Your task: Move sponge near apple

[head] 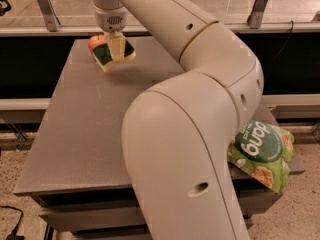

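Note:
My gripper (116, 50) is at the far left of the grey table (85, 129), shut on the sponge (106, 55), whose dark green top and pale yellow foam show on both sides of the fingers. It holds the sponge tilted, a little above the table. The red-orange apple (95, 40) sits right behind the sponge at the table's back left, mostly hidden by it.
A light-green snack bag (261, 153) lies at the table's right edge, partly behind my arm. My large white arm (200, 109) covers the middle and right of the view. A railing and dark gap run behind the table.

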{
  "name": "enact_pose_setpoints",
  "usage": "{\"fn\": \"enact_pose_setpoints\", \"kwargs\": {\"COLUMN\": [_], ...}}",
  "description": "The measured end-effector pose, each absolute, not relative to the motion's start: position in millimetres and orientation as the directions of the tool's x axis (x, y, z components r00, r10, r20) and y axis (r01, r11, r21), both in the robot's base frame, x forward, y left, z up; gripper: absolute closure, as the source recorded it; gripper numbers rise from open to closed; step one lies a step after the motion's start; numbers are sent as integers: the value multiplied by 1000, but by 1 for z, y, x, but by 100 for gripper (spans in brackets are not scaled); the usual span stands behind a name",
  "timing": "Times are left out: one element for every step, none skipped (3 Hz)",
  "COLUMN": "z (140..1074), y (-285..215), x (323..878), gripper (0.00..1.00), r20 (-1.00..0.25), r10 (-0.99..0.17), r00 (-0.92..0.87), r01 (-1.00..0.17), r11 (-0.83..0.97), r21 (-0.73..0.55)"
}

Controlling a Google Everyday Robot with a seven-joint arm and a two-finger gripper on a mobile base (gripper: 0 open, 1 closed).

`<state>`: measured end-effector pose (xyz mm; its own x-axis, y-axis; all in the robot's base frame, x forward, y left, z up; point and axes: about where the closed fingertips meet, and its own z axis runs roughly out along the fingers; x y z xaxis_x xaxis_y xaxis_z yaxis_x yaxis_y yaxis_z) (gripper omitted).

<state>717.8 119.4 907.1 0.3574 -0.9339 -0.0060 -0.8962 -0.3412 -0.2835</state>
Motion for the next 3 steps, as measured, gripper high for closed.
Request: {"fn": "enact_pose_setpoints", "kwargs": {"z": [889,880,871], "y": [112,113,118], "x": [726,729,737], "gripper": [75,53,22], "r20": [-43,-72,-90], "r10": [-952,-959,-967], "r00": [302,274,239], "r01": [-921,-933,-941], "r11": [-280,-247,-207], "r21": [-269,-260,-267]}}
